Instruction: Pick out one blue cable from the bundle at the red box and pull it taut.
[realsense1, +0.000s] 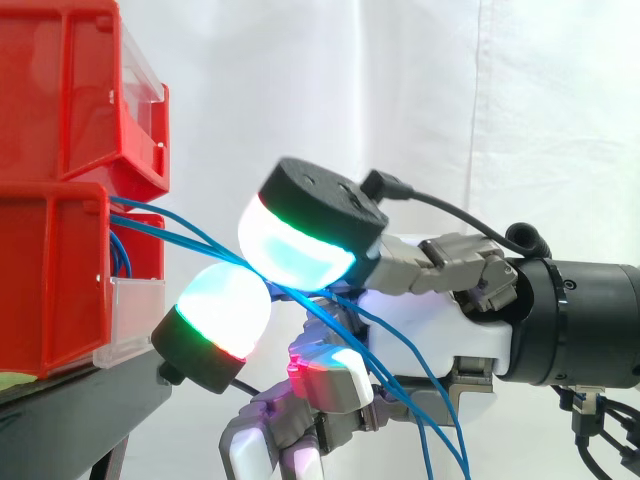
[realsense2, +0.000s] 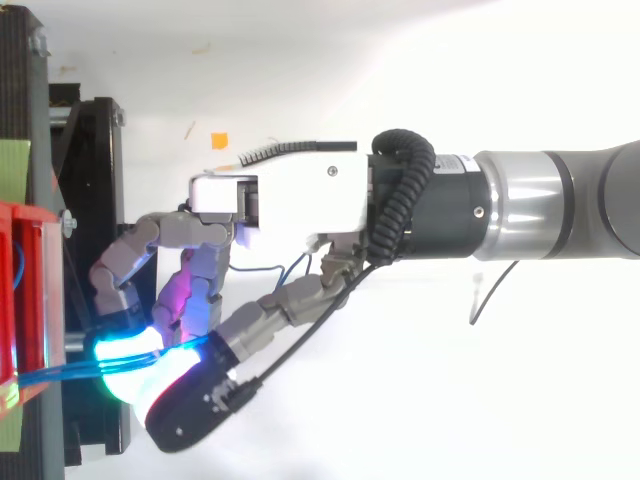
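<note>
Several thin blue cables (realsense1: 165, 222) leave the lower red box (realsense1: 50, 285) at the left and run right and downward. My hand (realsense1: 430, 320) comes in from the right, just beside the box front. Two glowing fingertips (realsense1: 295, 250) are closed together on the blue cable where the strands pass between them. Other blue strands hang loose past the palm toward the bottom edge (realsense1: 440, 430). From above, the hand (realsense2: 280, 200) has its fingers curled left, and the blue cable (realsense2: 60, 372) stretches from the red box (realsense2: 25, 290) to the cyan-lit pads. How many strands are pinched I cannot tell.
A second red bin (realsense1: 80, 90) sits stacked above the lower one. Both rest on a black stand (realsense1: 80, 400). A clear label holder (realsense1: 135, 320) juts from the lower box front, close beside the fingertips. White curtain lies behind.
</note>
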